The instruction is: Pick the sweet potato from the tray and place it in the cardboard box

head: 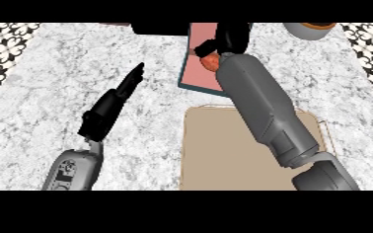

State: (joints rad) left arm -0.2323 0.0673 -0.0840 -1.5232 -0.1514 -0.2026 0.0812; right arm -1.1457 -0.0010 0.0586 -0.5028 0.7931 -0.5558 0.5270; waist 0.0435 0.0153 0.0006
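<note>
An orange sweet potato [209, 62] shows over the pink tray [198, 74] with a teal rim, at the upper middle of the head view. My right hand [227, 38] reaches over the tray and curls round the sweet potato, hiding most of it. The grey right forearm stretches back across the tan cardboard box [218, 153], which lies open at the lower middle, just below the tray. My left hand [116, 98] rests open to the left, fingers straight and pointing up, apart from the tray and the box.
A grey bowl [312, 29] with something orange inside sits at the top right. A dark object [160, 28] lies along the top edge left of the tray. Patterned tiles [16, 42] border the marble counter at both upper corners.
</note>
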